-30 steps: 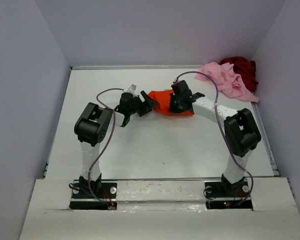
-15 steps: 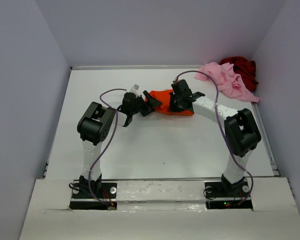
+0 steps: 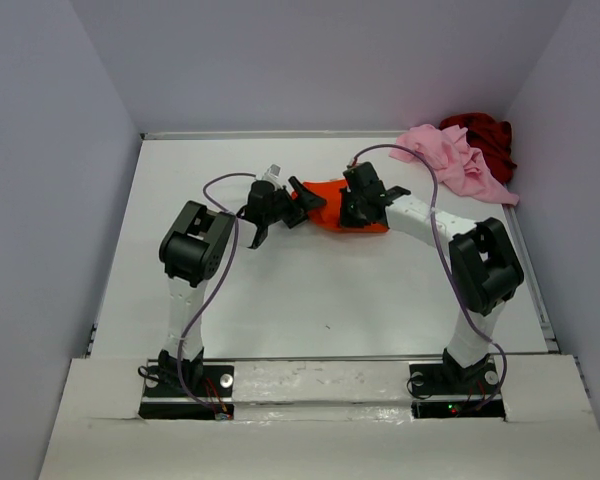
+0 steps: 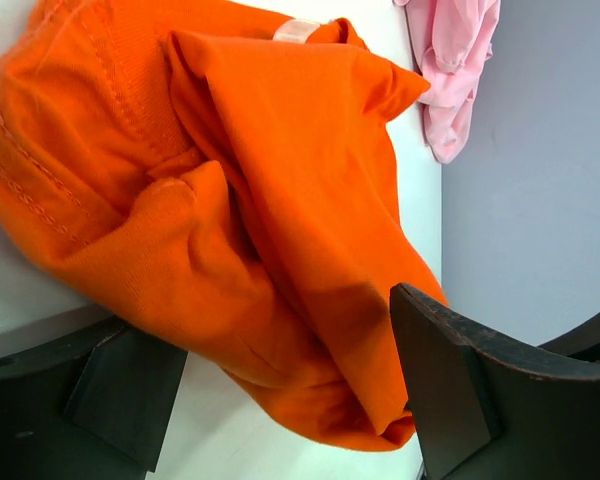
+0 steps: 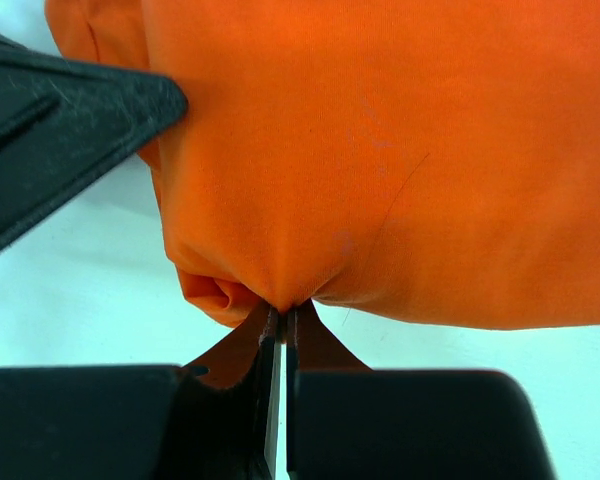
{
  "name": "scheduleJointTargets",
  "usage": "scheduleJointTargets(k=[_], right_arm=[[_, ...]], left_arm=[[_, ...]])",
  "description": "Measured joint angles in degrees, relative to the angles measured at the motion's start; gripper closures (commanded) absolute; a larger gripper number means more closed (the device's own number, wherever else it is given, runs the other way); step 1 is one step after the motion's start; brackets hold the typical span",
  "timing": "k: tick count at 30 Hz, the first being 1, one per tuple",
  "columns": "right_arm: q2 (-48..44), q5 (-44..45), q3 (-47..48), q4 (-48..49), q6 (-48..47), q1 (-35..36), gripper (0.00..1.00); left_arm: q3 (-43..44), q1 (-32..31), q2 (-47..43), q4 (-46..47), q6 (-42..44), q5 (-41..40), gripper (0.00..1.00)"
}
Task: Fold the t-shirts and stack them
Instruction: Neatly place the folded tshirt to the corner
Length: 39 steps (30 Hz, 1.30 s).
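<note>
The bright orange t-shirt (image 3: pixel 330 198) lies bunched in the middle of the white table (image 3: pixel 310 290). My right gripper (image 3: pixel 352 208) is shut on a pinch of its edge, and the cloth (image 5: pixel 380 150) fans out from the closed fingertips of the right gripper (image 5: pixel 283 310). My left gripper (image 3: pixel 284 214) is open at the shirt's left end. In the left wrist view the orange folds (image 4: pixel 230 200) bulge between the wide-apart fingers of the left gripper (image 4: pixel 260 318). The light pink t-shirt (image 3: pixel 455 160) and the dark red one (image 3: pixel 485 135) lie heaped at the back right corner.
Grey walls enclose the table on the left, back and right. A purple cable (image 3: pixel 215 290) loops along each arm. One left finger (image 5: pixel 70 110) shows close beside the cloth in the right wrist view. The pink heap (image 4: pixel 458 70) lies by the right wall.
My left gripper has moved right and a little away from me, bringing its open jaws around the orange shirt's left end. The right gripper has kept its hold and place.
</note>
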Motion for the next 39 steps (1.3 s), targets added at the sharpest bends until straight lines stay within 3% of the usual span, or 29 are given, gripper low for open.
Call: scheduleJointTargets(k=[6,11,15,18,19,21,22,24,25,26,27,30,39], right_arm=[[-0.35,0.0,-1.03,0.13,0.0,0.0,1.0],[-0.44,-0.02,-1.42,0.17,0.0,0.0,1.0],[-0.46,0.0,-1.42,0.22,-0.02,0.0,1.0],[-0.46,0.0,-1.44,0.24,-0.02,0.0,1.0],[-0.46,-0.02,-1.42,0.24,-0.02,0.0,1.0],[-0.46,-0.02,-1.44,0.26,-0.02,0.0,1.0],[-0.46,-0.02,-1.44,0.24,-0.02,0.0,0.96],[-0.46,0.02,-1.44,0.24,0.0,0.0,0.71],[-0.46,0.07,-1.44,0.24,0.0,0.0,0.45],[-0.46,0.09,-1.44,0.24,-0.04,0.0,0.26],[-0.46,0.2,-1.44,0.24,0.15,0.0,0.18],[-0.72,0.87,-2.05,0.39,0.0,0.0,0.06],[-3.87,2.4,-4.26,0.2,-0.09,0.0,0.05]], left_arm=[[2.27,0.0,1.25,-0.94,-0.26,-0.07,0.1],[4.39,0.0,2.14,-2.95,-0.2,-0.15,0.17],[5.07,0.0,2.54,-4.61,0.31,-0.37,0.44],[5.29,0.04,3.23,-5.53,0.55,-0.35,0.92],[5.31,0.04,3.45,-5.75,0.63,-0.13,1.0],[5.35,0.02,3.96,-6.1,0.55,0.17,1.0],[5.35,-0.02,4.09,-6.16,0.57,0.22,1.0],[5.35,-0.07,4.17,-6.25,0.59,0.35,1.0],[5.46,-0.07,4.17,-6.36,0.63,0.35,1.0],[5.64,-0.07,4.17,-6.43,0.72,0.33,1.0],[5.73,-0.07,4.17,-6.58,0.85,0.35,1.0],[6.45,-0.04,4.17,-8.15,1.81,0.52,1.0],[13.31,1.57,4.17,-20.13,8.44,0.74,1.0]])
